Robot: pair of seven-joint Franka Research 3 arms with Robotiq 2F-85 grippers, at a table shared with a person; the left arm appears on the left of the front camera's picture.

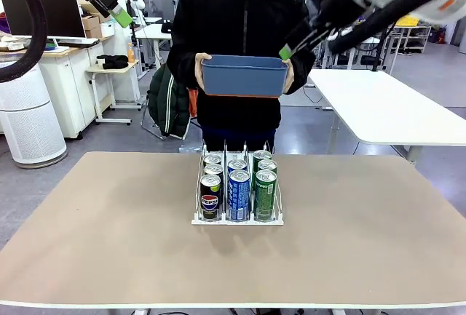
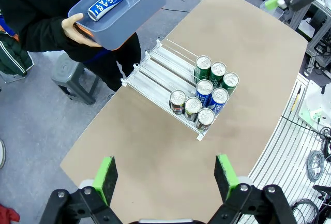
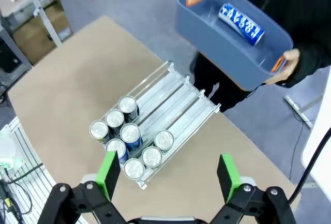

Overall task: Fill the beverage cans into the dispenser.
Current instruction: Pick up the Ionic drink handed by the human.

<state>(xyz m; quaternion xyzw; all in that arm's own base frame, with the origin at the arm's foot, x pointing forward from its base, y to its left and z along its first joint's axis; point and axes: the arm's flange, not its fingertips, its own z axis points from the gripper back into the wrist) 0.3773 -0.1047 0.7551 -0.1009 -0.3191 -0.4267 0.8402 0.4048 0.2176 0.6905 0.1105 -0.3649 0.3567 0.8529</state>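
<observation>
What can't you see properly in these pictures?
Front view: the inside of the blue rectangular plastic bin, hidden by its own front wall.
Front view: labels of the rear slim drink cans, hidden by the front cans.
Left wrist view: print on cans in the white wire rack, too small.

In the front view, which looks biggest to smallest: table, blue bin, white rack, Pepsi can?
1. table
2. white rack and blue bin: alike in width, bin held farther away, so unranked
3. Pepsi can
</observation>
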